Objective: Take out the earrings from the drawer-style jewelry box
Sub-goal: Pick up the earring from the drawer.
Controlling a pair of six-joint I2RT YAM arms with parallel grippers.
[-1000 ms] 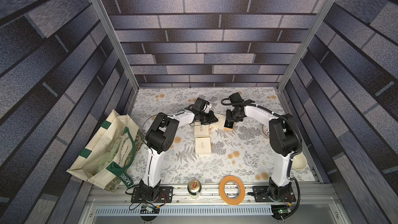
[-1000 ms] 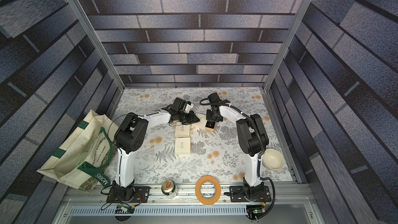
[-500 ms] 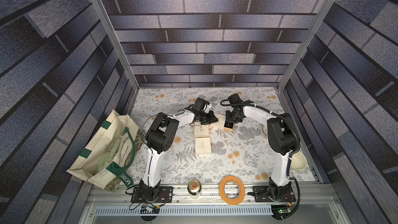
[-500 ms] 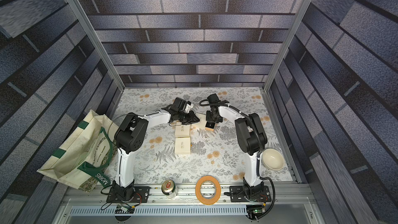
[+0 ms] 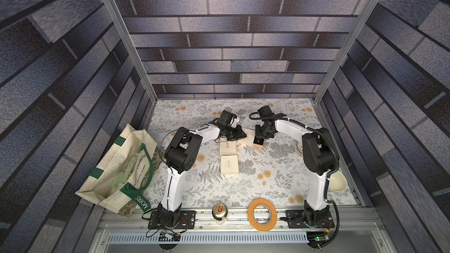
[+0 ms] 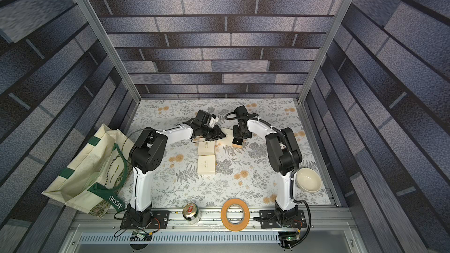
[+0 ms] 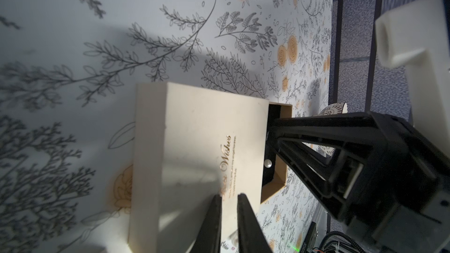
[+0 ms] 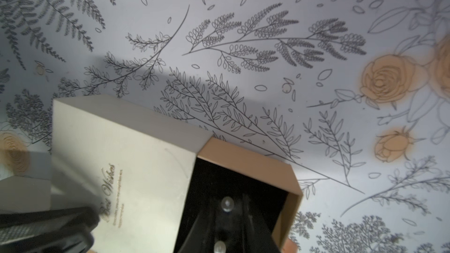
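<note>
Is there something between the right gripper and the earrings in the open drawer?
Nothing visible. The drawer is pulled out of its cream sleeve, and the right gripper is already inside it, at the pearl-like earrings.

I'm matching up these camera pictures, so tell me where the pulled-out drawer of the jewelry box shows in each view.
Top views: the tan drawer sits mid-table under the right gripper.
Left wrist: its open end shows past the cream sleeve, with a pearl earring inside.
Right wrist: low centre, dark-lined drawer holding two pearl earrings.
Shared landmark: the sleeve's gold "Wishes" lettering.
</note>
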